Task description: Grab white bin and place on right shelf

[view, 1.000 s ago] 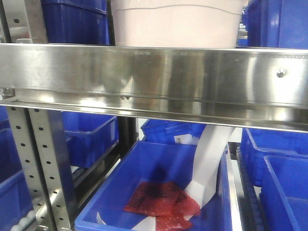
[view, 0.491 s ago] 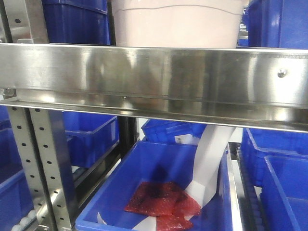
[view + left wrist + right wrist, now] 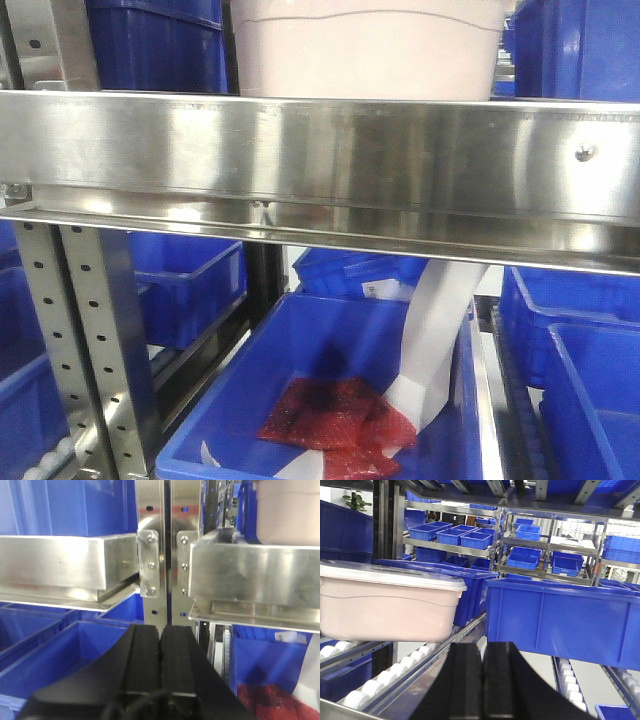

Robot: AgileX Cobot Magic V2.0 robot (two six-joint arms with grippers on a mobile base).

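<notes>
The white bin (image 3: pixel 385 605), a smooth rounded plastic tub with a pale pink body, a curved moulded line and a flat overhanging white lid, sits on white rollers (image 3: pixel 362 692) of the right shelf (image 3: pixel 330 160). In the front view it shows at 12 o'clock, just behind the broad brushed steel rail. Its long side runs across the right wrist view. The right hand (image 3: pixel 482 680), black fingers pressed together and holding nothing, lies at 5 o'clock from the bin, apart from it. A blue crate (image 3: pixel 560 622) stands at 3 o'clock of the bin. The left hand (image 3: pixel 160 665), fingers also together, faces a perforated post (image 3: pixel 150 545), with the bin at 1 o'clock.
</notes>
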